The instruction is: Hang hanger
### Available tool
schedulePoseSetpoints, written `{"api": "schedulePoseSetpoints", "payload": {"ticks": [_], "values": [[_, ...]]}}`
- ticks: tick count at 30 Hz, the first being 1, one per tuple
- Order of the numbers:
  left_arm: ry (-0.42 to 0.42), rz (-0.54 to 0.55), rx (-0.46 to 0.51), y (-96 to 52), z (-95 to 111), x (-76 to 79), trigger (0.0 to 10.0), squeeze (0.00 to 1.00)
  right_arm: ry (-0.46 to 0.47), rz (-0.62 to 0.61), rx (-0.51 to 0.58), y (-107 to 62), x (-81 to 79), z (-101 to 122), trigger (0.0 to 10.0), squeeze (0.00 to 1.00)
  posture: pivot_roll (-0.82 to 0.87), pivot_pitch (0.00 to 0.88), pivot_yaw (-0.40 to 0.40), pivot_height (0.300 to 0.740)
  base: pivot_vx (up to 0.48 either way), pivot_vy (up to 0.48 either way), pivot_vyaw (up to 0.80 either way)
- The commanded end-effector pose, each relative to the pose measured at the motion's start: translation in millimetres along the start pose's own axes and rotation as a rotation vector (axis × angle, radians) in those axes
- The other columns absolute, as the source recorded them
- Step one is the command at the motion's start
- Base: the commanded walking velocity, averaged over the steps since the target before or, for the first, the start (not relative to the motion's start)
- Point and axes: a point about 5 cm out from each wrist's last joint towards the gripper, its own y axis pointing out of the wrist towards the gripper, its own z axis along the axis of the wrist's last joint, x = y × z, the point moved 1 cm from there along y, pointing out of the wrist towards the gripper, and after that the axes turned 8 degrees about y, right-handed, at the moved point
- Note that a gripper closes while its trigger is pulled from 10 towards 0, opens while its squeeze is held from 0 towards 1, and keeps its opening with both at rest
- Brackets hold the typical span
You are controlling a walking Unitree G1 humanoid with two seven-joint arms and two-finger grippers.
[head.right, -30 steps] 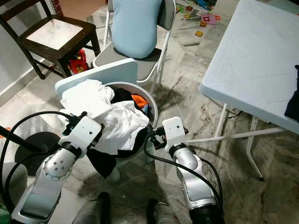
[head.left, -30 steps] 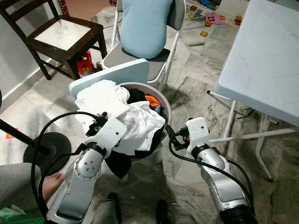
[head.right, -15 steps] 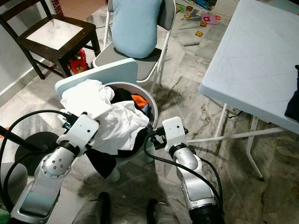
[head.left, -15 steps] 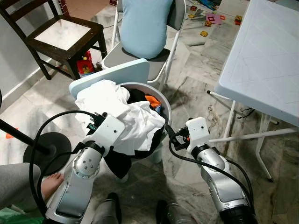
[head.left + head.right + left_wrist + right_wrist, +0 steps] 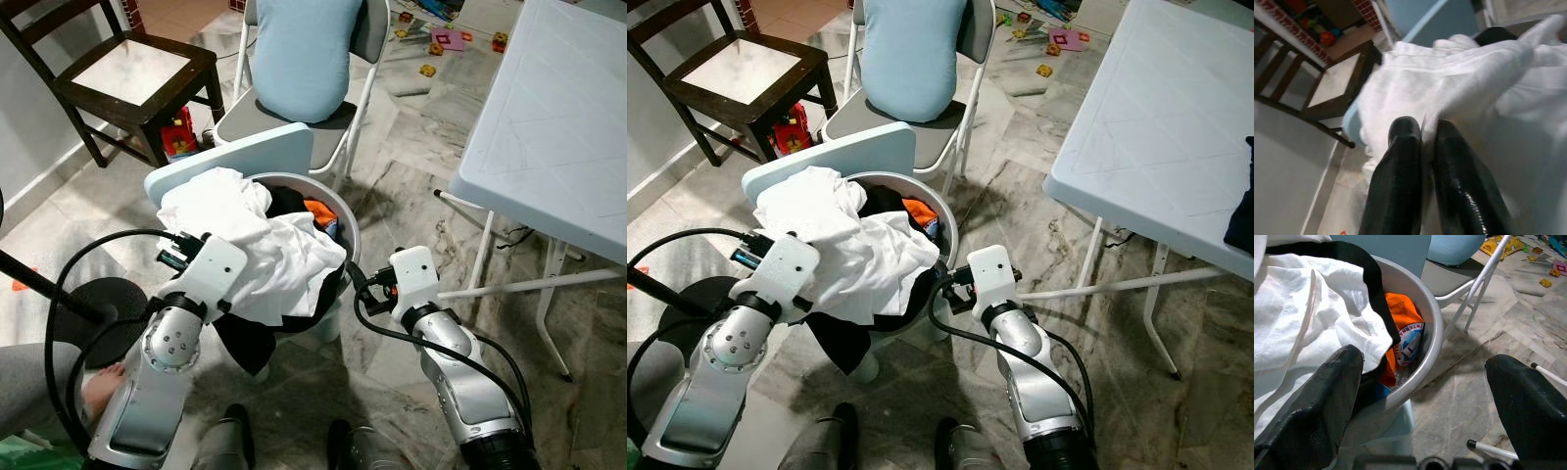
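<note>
No hanger can be made out. A grey round laundry basket [image 5: 345, 223] stands on a small light blue chair before me, heaped with white clothes [image 5: 227, 211], an orange garment [image 5: 1403, 335] and black cloth [image 5: 250, 343] that hangs over the front. My left gripper [image 5: 1422, 129] is at the basket's left side, its two black fingers [image 5: 1400, 147] pressed together with a fold of the white cloth pinched between them. Just off the rim on the basket's right side, my right gripper [image 5: 1422, 364] is held open with nothing between its fingers.
The small chair's light blue back rises behind the basket. Beyond it is a folding chair with a blue cushion [image 5: 304, 54], and a dark wooden chair [image 5: 127, 69] at far left. A white folding table [image 5: 558, 127] fills the right. A black stand base [image 5: 98, 304] and a person's foot [image 5: 98, 387] lie left.
My left arm has drawn to the left along the basket's side, its wrist now farther from the basket's middle. The right arm has not moved.
</note>
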Motion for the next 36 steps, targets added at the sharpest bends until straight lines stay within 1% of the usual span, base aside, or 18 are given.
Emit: {"api": "schedulePoseSetpoints", "payload": {"ticks": [1, 6, 7, 8, 13, 16, 17, 18, 19, 21, 24, 25, 26, 27, 28, 30, 32, 36], "values": [[-0.003, 0.028, 0.010, -1.2, 2, -4.1, 0.0, 0.00, 0.005, -0.004, -0.024, -2.4, 1.5, -7, 10.0, 0.00, 0.07, 0.250, -0.071, 0.740, 0.000, 0.000, 0.00], [-0.032, 0.201, 0.022, -5.8, 6, -28.3, 0.0, 0.00, 0.007, 0.000, -0.025, -1.6, 0.4, -7, 10.0, 0.00, 0.08, 0.251, -0.074, 0.740, 0.000, 0.000, 0.00], [-0.036, 0.214, 0.021, -6.8, 6, -30.1, 0.0, 0.00, 0.007, 0.000, -0.025, -1.6, 0.4, -7, 10.0, 0.00, 0.08, 0.251, -0.074, 0.740, 0.000, 0.000, 0.00], [-0.053, 0.253, 0.018, -10.5, 5, -35.6, 0.0, 0.00, 0.007, 0.001, -0.026, -1.3, -0.1, -8, 10.0, 0.00, 0.09, 0.251, -0.075, 0.740, 0.000, 0.000, 0.00], [-0.106, 0.340, -0.007, -26.8, -1, -48.3, 0.0, 0.00, 0.011, 0.008, -0.028, -0.2, -2.1, -8, 10.0, 0.00, 0.10, 0.252, -0.077, 0.740, 0.000, 0.000, 0.00], [-0.109, 0.356, -0.051, -39.7, -12, -51.0, 0.0, 0.00, 0.015, 0.012, -0.028, 0.8, -3.1, -8, 10.0, 0.00, 0.12, 0.253, -0.076, 0.740, 0.000, 0.000, 0.00], [-0.110, 0.348, -0.070, -42.4, -15, -49.3, 0.3, 0.00, 0.016, 0.012, -0.029, 1.0, -3.5, -8, 10.0, 0.00, 0.12, 0.253, -0.076, 0.740, 0.000, 0.000, 0.00], [-0.113, 0.339, -0.096, -45.8, -20, -46.7, 1.0, 0.00, 0.017, 0.013, -0.029, 1.3, -3.7, -8, 10.0, 0.00, 0.12, 0.253, -0.076, 0.740, 0.000, 0.000, 0.00], [-0.115, 0.335, -0.115, -48.2, -23, -45.1, 1.0, 0.00, 0.018, 0.014, -0.029, 1.5, -4.0, -9, 10.0, 0.00, 0.12, 0.253, -0.074, 0.740, 0.000, 0.000, 0.00], [-0.159, 0.289, -0.182, -54.8, -34, -34.7, 1.9, 0.00, 0.020, 0.015, -0.028, 2.3, -4.7, -9, 10.0, 0.00, 0.12, 0.253, -0.072, 0.740, 0.000, 0.000, 0.00], [-0.201, 0.234, -0.240, -58.5, -41, -22.2, 2.4, 0.00, 0.023, 0.015, -0.027, 2.5, -4.9, -9, 10.0, 0.00, 0.12, 0.253, -0.071, 0.740, 0.000, 0.000, 0.00], [-0.203, 0.203, -0.241, -57.1, -41, -17.6, 2.8, 0.00, 0.023, 0.014, -0.026, 2.6, -4.9, -9, 10.0, 0.00, 0.12, 0.253, -0.071, 0.740, 0.000, 0.000, 0.00], [-0.203, 0.203, -0.241, -57.1, -41, -17.6, 2.8, 0.00, 0.023, 0.014, -0.026, 2.6, -4.9, -9, 10.0, 0.00, 0.12, 0.253, -0.071, 0.740, 0.000, 0.000, 0.00], [-0.202, 0.193, -0.241, -56.1, -41, -16.0, 3.8, 0.00, 0.023, 0.014, -0.026, 2.6, -4.8, -9, 10.0, 0.00, 0.12, 0.253, -0.070, 0.740, 0.000, 0.000, 0.00], [-0.203, 0.167, -0.240, -54.3, -40, -12.6, 4.1, 0.00, 0.023, 0.013, -0.026, 2.5, -4.7, -9, 10.0, 0.00, 0.12, 0.252, -0.069, 0.740, 0.000, 0.000, 0.00], [-0.204, 0.149, -0.240, -53.2, -40, -10.4, 4.1, 0.00, 0.023, 0.013, -0.026, 2.4, -4.6, -9, 10.0, 0.00, 0.12, 0.252, -0.069, 0.740, 0.000, 0.000, 0.00], [-0.193, 0.084, -0.255, -53.0, -40, -2.5, 4.3, 0.00, 0.023, 0.010, -0.025, 1.8, -4.1, -9, 10.0, 0.00, 0.11, 0.252, -0.067, 0.740, 0.000, 0.000, 0.00], [-0.156, -0.020, -0.303, -60.0, -49, 9.4, 4.6, 0.00, 0.023, 0.008, -0.025, 0.9, -3.4, -9, 10.0, 0.00, 0.11, 0.256, -0.065, 0.740, 0.000, 0.000, 0.00]]}}
